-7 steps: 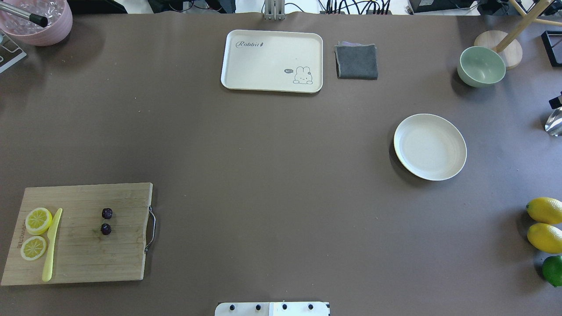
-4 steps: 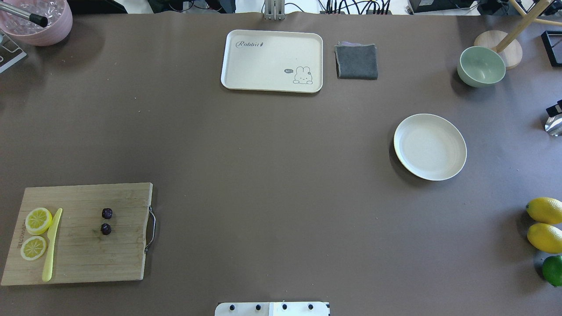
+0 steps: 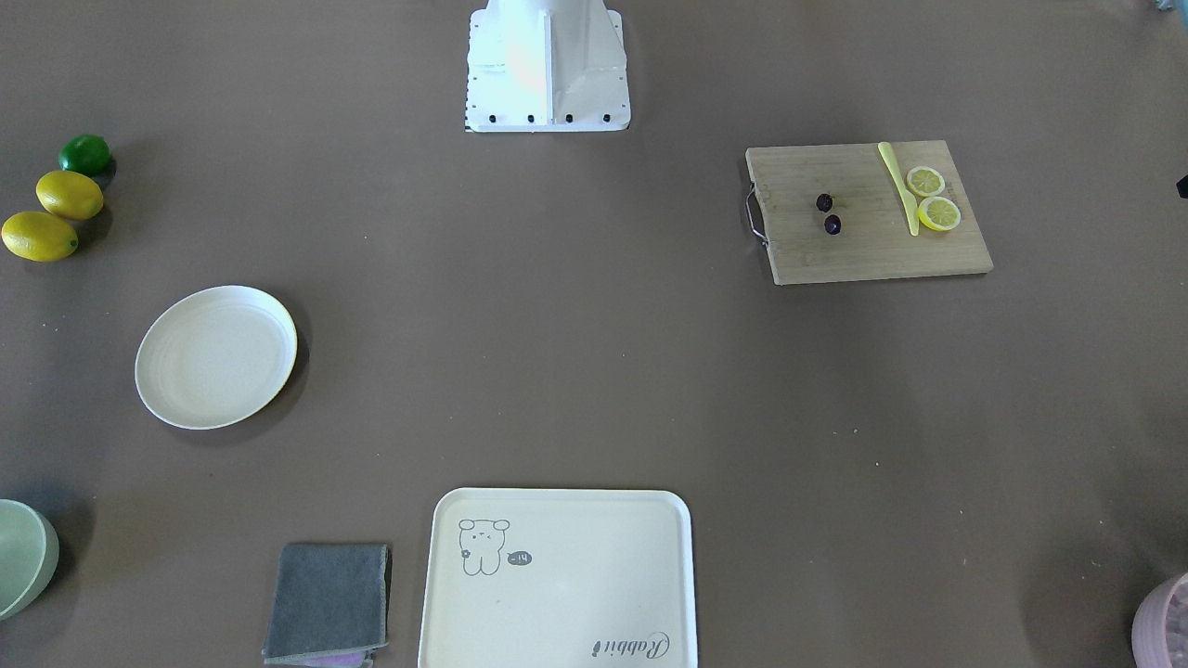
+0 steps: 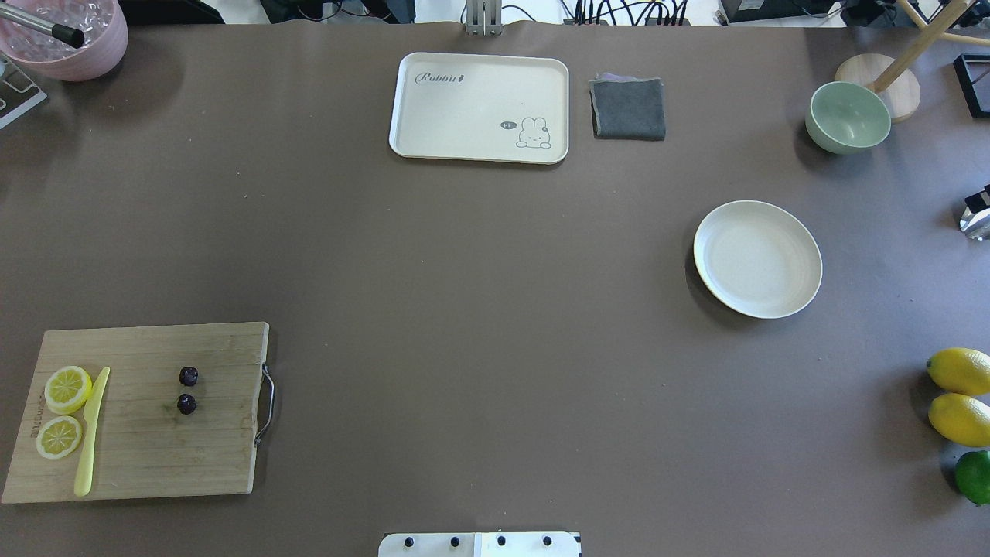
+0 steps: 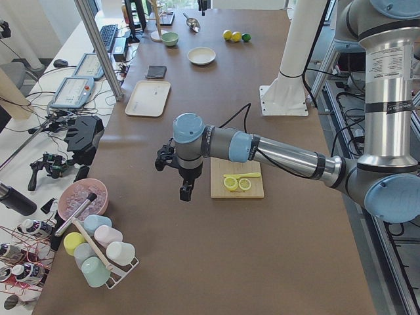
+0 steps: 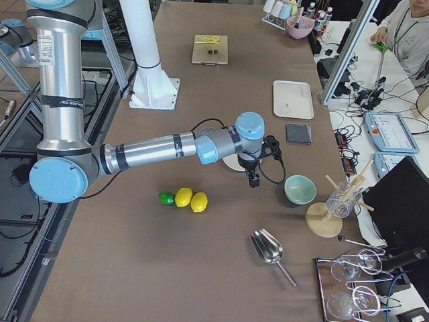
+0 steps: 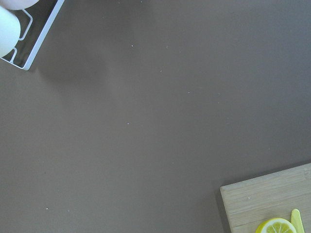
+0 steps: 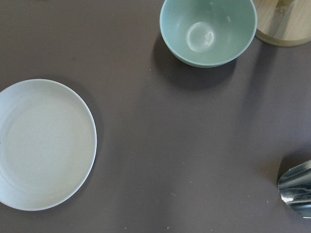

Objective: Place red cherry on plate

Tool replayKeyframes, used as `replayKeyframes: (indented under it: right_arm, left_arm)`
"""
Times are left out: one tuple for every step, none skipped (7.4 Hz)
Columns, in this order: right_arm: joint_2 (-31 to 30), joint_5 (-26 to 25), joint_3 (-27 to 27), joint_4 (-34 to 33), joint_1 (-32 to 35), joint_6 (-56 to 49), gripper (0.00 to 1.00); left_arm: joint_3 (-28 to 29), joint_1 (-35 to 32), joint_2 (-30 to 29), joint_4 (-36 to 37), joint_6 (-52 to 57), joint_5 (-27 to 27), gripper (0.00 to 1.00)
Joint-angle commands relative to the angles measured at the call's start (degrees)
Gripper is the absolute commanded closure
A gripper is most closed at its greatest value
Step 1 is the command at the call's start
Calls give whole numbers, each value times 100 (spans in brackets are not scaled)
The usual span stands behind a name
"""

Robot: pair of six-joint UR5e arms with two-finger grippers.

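So, the left gripper (image 5: 186, 192) hung fingers-down over bare brown table (image 4: 464, 348), just off the rectangular wooden cutting board (image 4: 155, 456). Only a side camera caught it, so I couldn't tell if the fingers were spread or pressed together. Same deal for the right gripper (image 6: 254, 181), which hovered between the round cream-white plate (image 4: 757, 259) and the pale green bowl (image 4: 848, 116).

The red cherry (image 4: 186, 403), a tiny dark maroon pair, sat on the board right where it was a second earlier, beside the yellow plastic knife (image 4: 90, 433) and two lemon slices (image 4: 67, 389). The plate was bare as before. The only change was a dark bit (image 4: 981, 195) at the overhead view's right edge, which crept a touch over the shiny metal scoop (image 4: 976, 223).

My read: the pick hadn't started. Cherry and plate were well apart, so a long carry was all ahead.
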Motion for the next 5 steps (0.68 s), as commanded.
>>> replayKeyframes:
  right_arm:
    - [-13, 45, -16, 29, 0, 4, 0]
    - [21, -32, -77, 3, 0, 4, 0]
    - [178, 45, -243, -58, 8, 56, 0]
    - [145, 133, -236, -42, 104, 82, 0]
    - [66, 151, -236, -15, 227, 83, 0]
  left_arm:
    - [-53, -44, 22, -4, -4, -247, 3]
    - [225, -53, 5, 14, -13, -240, 3]
    - [323, -236, 39, -4, -21, -284, 3]
    - [255, -377, -21, 5, -13, -275, 3]
    - [297, -379, -22, -21, -48, -284, 3]
